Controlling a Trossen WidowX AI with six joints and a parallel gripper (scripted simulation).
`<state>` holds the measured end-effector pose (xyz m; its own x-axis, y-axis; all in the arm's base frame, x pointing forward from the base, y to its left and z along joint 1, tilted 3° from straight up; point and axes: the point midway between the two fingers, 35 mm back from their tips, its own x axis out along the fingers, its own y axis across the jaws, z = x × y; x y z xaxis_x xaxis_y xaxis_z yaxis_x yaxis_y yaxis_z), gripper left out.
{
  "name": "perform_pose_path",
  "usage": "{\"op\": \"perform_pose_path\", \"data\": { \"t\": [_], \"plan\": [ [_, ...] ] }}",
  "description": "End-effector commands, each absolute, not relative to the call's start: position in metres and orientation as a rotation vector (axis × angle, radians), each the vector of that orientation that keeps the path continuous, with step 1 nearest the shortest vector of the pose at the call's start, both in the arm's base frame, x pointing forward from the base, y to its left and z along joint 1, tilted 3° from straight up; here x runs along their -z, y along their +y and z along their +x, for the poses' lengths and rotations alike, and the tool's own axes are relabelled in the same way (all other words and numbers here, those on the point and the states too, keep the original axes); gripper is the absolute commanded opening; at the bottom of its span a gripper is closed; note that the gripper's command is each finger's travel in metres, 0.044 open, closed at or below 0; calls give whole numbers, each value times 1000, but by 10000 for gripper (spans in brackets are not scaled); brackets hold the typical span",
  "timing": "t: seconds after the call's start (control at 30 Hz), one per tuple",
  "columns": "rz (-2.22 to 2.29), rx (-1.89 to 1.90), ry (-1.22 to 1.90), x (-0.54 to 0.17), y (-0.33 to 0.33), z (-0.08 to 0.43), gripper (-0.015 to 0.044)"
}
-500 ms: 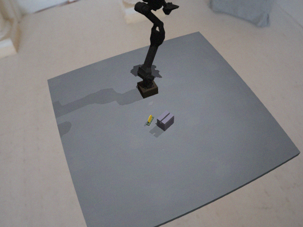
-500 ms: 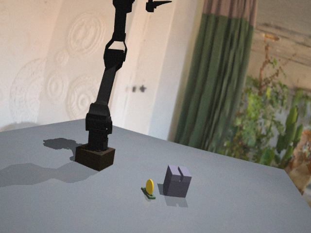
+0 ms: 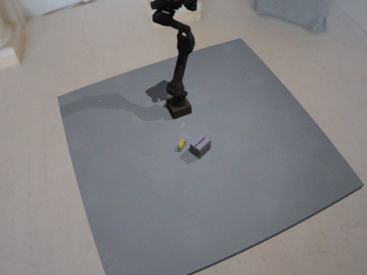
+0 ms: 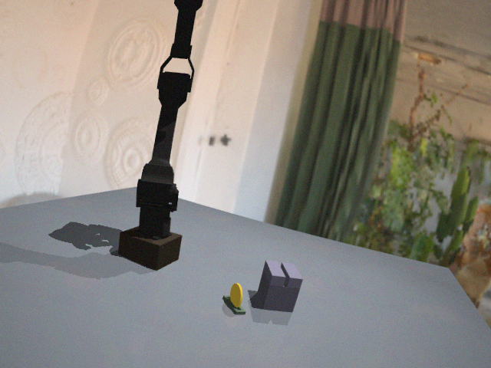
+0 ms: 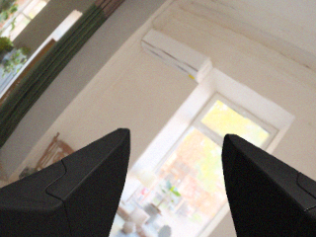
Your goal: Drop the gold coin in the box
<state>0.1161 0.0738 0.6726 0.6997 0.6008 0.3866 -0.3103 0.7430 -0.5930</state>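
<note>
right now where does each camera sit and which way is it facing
Top: high above the table's near side, tilted down at the grey table; shows the arm on its base, upper links cut off.
Exterior: low beside the table, looking across it toward curtain and plants; shows the base and lower arm.
Wrist: on the end effector, pointed up at wall, window and ceiling; shows both dark fingers, apart with nothing between.
Top and exterior share the gold coin, green holder and slotted grey box.
</note>
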Motion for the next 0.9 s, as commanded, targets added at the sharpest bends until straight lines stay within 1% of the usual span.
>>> {"op": "perform_pose_path", "data": {
  "t": [0.0,0.23,0.47,0.67,0.87],
  "plan": [
    [-277,-519,-622,-679,27,145,161],
    [94,-449,-599,-666,-42,204,161],
    [399,-335,-493,-620,-92,275,161],
    [629,-185,-311,-550,-125,335,161],
    [779,-20,-76,-461,-138,380,161]
  ]
}}
